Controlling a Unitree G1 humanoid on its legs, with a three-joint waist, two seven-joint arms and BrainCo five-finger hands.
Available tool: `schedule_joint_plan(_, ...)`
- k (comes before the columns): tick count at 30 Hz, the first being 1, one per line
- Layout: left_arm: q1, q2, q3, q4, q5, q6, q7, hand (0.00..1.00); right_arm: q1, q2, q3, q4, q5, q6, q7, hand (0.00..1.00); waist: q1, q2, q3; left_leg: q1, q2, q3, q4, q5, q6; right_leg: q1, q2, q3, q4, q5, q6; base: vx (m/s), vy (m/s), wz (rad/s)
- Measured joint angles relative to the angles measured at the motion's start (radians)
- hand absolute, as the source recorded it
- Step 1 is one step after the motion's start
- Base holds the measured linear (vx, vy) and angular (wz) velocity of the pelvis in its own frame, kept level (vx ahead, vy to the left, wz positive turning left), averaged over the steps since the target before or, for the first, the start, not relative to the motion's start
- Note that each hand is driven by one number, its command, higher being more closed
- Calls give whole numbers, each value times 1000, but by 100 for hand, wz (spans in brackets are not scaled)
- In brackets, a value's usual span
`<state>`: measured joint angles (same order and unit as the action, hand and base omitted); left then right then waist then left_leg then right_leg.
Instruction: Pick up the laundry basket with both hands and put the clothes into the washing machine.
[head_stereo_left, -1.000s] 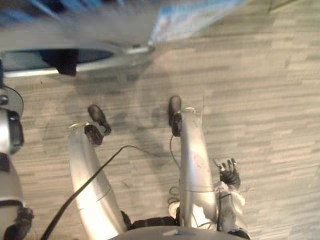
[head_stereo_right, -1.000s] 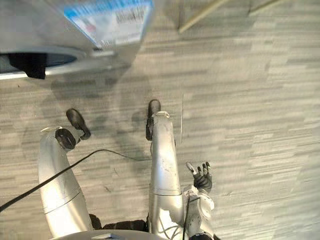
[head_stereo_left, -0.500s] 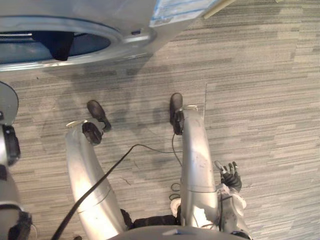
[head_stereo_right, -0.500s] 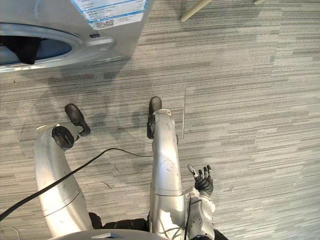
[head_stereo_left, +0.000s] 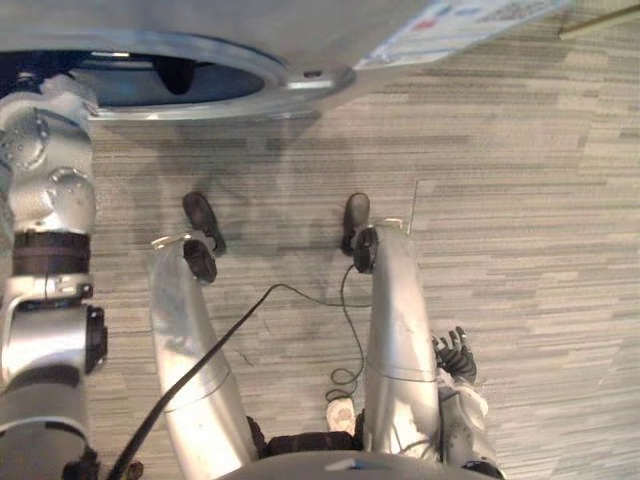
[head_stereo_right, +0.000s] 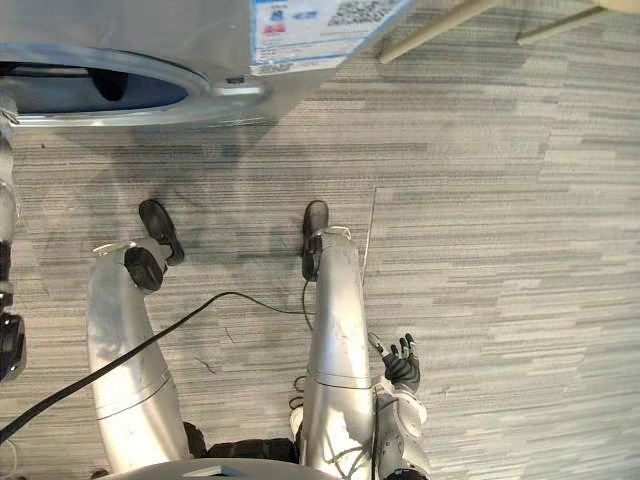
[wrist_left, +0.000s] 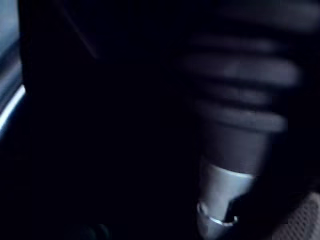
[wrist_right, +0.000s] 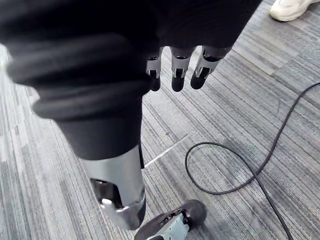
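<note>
Loading looks well under way: the left hand (wrist_left: 240, 80) is deep in the dark drum (head_stereo_left: 120, 85) of the washing machine (head_stereo_right: 225, 95), far left (its grip impossible to tell), with dark clothes (head_stereo_left: 180, 72) seemingly inside, while the right hand (head_stereo_right: 400, 368) hangs slack and empty, near right.

Glossy metal washing machine (head_stereo_right: 200, 40), ribbed carpet (head_stereo_right: 500, 200)
</note>
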<state>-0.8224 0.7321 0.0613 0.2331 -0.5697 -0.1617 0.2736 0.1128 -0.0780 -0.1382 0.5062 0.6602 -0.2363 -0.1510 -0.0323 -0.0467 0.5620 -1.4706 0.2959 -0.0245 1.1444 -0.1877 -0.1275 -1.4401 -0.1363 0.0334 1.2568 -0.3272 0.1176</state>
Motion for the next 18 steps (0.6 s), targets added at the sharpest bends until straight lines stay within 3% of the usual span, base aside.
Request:
schedule_joint_plan(2,81,-6,-22,-116,214,0,30,0,0,-2,0,-7,1,-2,17,0,8,3,-1,15,-8,-9,-28,9,-1,24,-12,-21,-17,-3,-1,28,-4,26)
schedule_joint_plan(3,146,-29,-21,-182,248,-4,30,0,0,-3,0,-18,1,-5,23,0,13,3,-1,30,-17,-9,-51,16,-5,38,-19,-27,-28,-6,-6,30,-10,23)
schedule_joint_plan(7,366,-178,-16,-329,300,-9,31,0,0,-10,-4,-18,0,-5,37,0,36,17,-3,81,-35,-13,-116,38,-7,96,-38,-53,-68,-11,-14,43,-11,23)
schedule_joint_plan(12,614,-433,-34,-346,330,-9,13,0,0,-21,-27,-13,-33,0,32,0,71,18,-3,187,-52,-11,-200,59,-7,211,-56,-87,-127,-17,-10,79,-27,21)
schedule_joint_plan(15,706,-562,-107,-288,328,-8,-45,0,-3,-38,-27,8,-39,2,32,0,89,19,-4,299,-72,-11,-263,74,-4,331,-74,-110,-178,-20,-13,114,-42,27)
schedule_joint_plan(18,724,-656,-141,-127,336,-2,-91,0,-26,-47,-23,42,-39,13,32,0,90,19,-6,425,-92,-11,-337,88,-2,470,-94,-143,-243,-20,-10,88,-31,29)
